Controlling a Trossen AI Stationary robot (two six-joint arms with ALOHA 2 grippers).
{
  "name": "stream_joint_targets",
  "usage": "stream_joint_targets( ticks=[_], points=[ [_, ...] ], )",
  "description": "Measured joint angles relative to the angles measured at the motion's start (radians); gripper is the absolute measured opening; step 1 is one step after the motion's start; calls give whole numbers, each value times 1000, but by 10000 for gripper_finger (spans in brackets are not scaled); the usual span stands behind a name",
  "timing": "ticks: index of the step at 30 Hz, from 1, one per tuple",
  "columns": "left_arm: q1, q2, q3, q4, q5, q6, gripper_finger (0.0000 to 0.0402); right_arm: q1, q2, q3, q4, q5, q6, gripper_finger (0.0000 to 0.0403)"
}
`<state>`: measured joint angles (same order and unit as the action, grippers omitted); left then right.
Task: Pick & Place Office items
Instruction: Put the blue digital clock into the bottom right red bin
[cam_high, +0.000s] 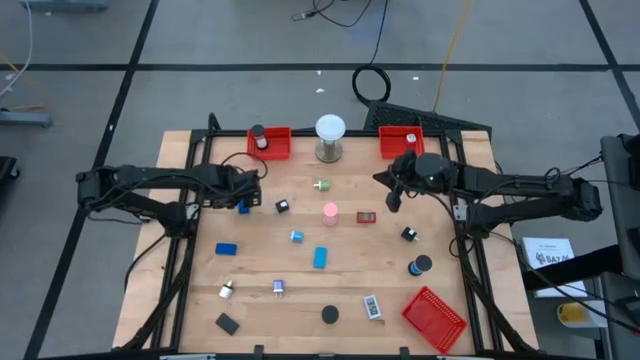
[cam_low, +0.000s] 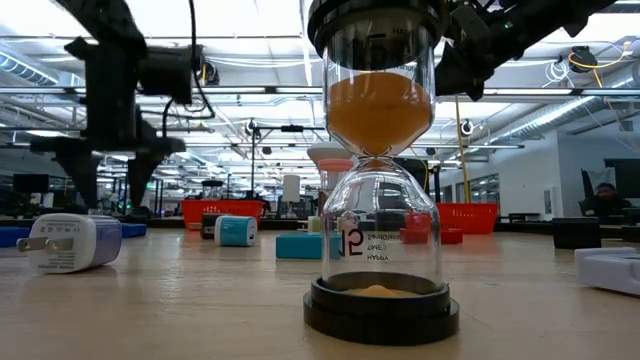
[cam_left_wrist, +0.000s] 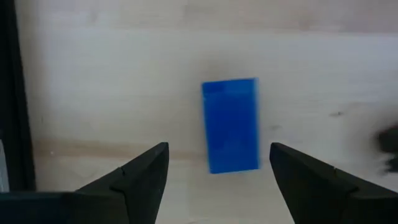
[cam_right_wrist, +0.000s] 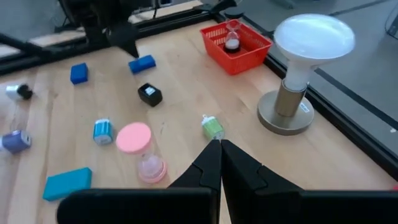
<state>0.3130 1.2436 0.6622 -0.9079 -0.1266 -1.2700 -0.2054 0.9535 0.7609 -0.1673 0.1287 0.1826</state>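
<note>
A: High view: left gripper (cam_high: 243, 196) sits at the table's left side, fingers spread, right over a small blue block (cam_high: 244, 207). Block lies flat on the wood, not pinched.

B: Left wrist view agrees. Blue block (cam_left_wrist: 230, 124) is a smooth rectangle, sharp edges, lying between the two dark fingertips (cam_left_wrist: 149, 168) with bare wood on each side of it.

A: Right gripper (cam_high: 396, 196)?

B: Pressed together, holding nothing, up over the table's right half near the far red mesh tray (cam_high: 401, 143).

A: Other items?

B: Scattered mid-table: pink-capped hourglass (cam_high: 330, 212), teal block (cam_high: 320, 258), black cube (cam_high: 282, 206), black disc (cam_high: 330, 315). White globe lamp (cam_high: 330, 135) on a metal base stands at the far edge between two trays.

A: Room to move?

B: Open wood around the left gripper toward the middle; dark frame rail close on its outer side.
</note>
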Motion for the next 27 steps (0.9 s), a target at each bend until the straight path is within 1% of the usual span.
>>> stream_joint_targets(
  ticks=[4, 8, 11, 17, 27],
  points=[
    [40, 0, -63, 144, 43, 76, 271, -15, 1, 0, 32, 0, -9, 0],
    [61, 0, -99, 236, 44, 81, 265, -34, 1, 0, 48, 3, -1, 0],
    [69, 0, -104, 232, 46, 83, 254, -43, 1, 0, 60, 3, 25, 0],
    [69, 0, -104, 208, 47, 87, 220, -43, 2, 0, 92, 5, 7, 0],
    [58, -2, -103, 207, 35, 90, 145, -44, 2, 0, 89, 2, -13, 0]
  ],
)
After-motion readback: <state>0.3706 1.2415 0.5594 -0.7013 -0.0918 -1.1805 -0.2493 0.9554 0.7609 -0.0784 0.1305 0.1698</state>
